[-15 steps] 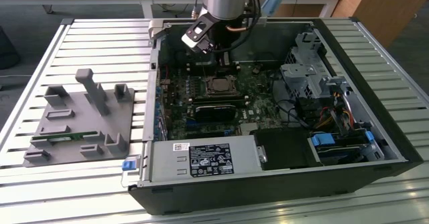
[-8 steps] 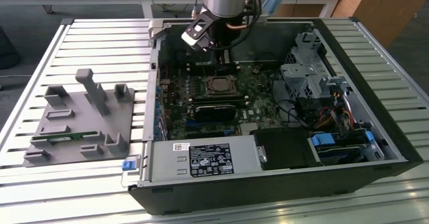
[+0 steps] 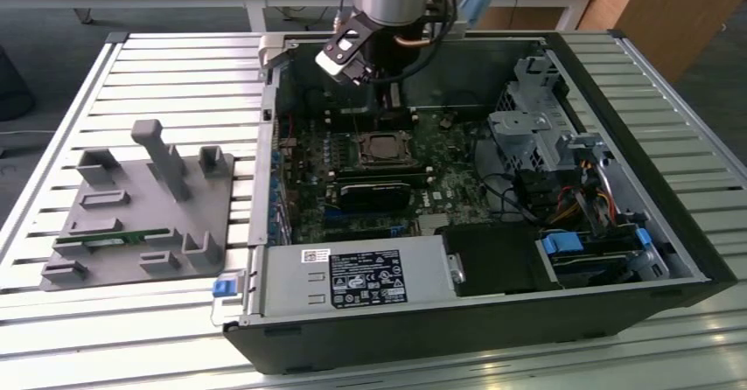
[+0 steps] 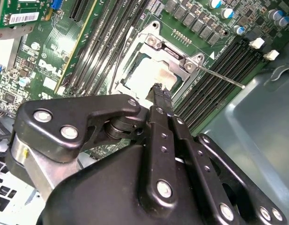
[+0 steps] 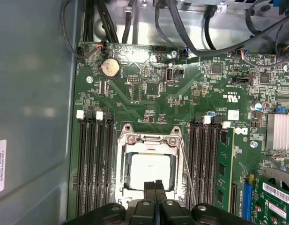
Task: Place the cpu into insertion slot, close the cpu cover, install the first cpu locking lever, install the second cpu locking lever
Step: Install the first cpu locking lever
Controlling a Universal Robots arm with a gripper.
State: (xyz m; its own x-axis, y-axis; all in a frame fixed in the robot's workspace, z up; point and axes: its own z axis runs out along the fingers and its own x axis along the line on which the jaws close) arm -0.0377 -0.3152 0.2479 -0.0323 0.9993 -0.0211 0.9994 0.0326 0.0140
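The cpu (image 5: 149, 169) lies flat in the insertion slot (image 3: 380, 149) on the motherboard, its silvery top showing through the window of the cpu cover (image 5: 146, 139). The cover lies down flat over it. A thin silver locking lever (image 5: 188, 176) slants away from the socket's side; in the second wrist view the same lever (image 4: 221, 78) sticks out over the memory slots. My gripper (image 5: 155, 183) is shut with nothing between its black fingers, its tips just above the socket's near edge and the cpu (image 4: 146, 75). In the exterior view the gripper (image 3: 391, 103) hangs inside the open case, behind the socket.
Long black memory slots (image 5: 95, 164) flank the socket on both sides, and a green card (image 5: 225, 173) stands in one. Cables (image 5: 196, 28) and the case wall (image 5: 32, 93) border the board. A grey fixture (image 3: 140, 206) sits on the slatted table at the exterior view's left.
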